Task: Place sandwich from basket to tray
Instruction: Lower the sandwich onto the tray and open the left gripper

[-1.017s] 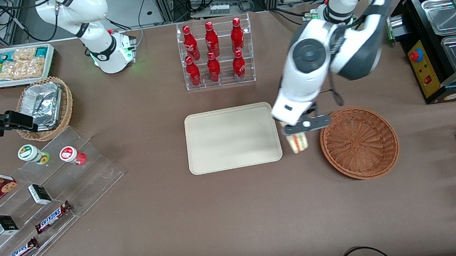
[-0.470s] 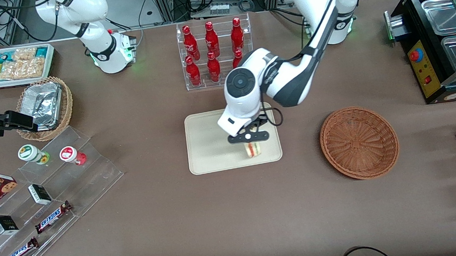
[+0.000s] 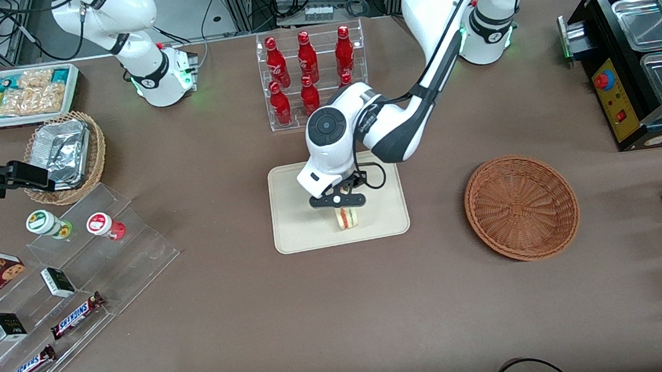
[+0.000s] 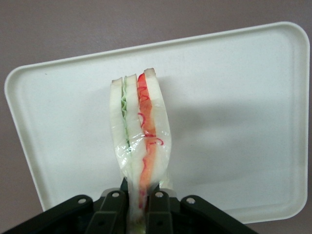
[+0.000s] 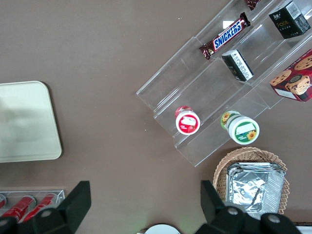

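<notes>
The sandwich (image 3: 346,218) hangs over the tray (image 3: 291,214), pinched at one end by the gripper (image 3: 337,202), whose two black fingers (image 4: 113,210) are squeezed tight on the clear wrap. From the wrist camera the sandwich (image 4: 139,141) points away from the gripper (image 4: 137,204), and I can see its pale bread with a green layer and a red and orange layer running along the cut edge. Below it is the bare cream tray (image 4: 234,122), with a soft shadow of the sandwich on it. I cannot tell if the sandwich touches the tray or floats just above it. It is over the part of the tray nearer the front camera, on the half toward the working arm's end of the desk (image 3: 344,318). The white arm bends down over the tray from above. The round brown basket (image 3: 521,207) sits on the desk beside the tray, well apart from it, toward the working arm's end. Farther from the front camera than the tray stands a clear rack of red bottles (image 3: 311,78). Toward the parked arm's end are clear steps (image 3: 101,263) with two small cups, little dark boxes and candy bars (image 3: 76,315), a lighter basket with a foil container (image 3: 64,154), and a white bin of snack packets (image 3: 27,93).
</notes>
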You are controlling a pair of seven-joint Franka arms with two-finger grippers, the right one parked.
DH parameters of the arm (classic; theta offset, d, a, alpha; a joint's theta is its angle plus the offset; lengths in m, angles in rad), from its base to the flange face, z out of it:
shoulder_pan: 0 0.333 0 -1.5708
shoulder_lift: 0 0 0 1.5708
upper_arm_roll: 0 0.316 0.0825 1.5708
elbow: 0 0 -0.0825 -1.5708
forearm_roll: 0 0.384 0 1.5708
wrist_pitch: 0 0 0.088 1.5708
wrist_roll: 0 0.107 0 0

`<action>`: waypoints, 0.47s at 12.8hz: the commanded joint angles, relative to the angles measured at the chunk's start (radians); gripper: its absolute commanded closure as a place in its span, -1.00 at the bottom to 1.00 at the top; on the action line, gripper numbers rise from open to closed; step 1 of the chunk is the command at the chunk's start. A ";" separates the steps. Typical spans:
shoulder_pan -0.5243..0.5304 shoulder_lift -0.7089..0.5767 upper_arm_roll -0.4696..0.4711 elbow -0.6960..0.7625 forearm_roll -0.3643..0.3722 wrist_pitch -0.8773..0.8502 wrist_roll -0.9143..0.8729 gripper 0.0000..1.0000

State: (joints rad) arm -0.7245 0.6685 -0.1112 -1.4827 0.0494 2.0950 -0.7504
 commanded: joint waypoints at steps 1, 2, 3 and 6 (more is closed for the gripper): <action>-0.022 0.034 0.013 0.030 0.000 0.017 -0.014 0.68; -0.033 0.040 0.013 0.027 0.001 0.026 -0.014 0.64; -0.039 0.051 0.013 0.025 0.001 0.034 -0.014 0.64; -0.041 0.060 0.013 0.024 0.000 0.034 -0.012 0.24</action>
State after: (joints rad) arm -0.7495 0.7170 -0.1113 -1.4825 0.0494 2.1291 -0.7504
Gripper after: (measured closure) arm 0.780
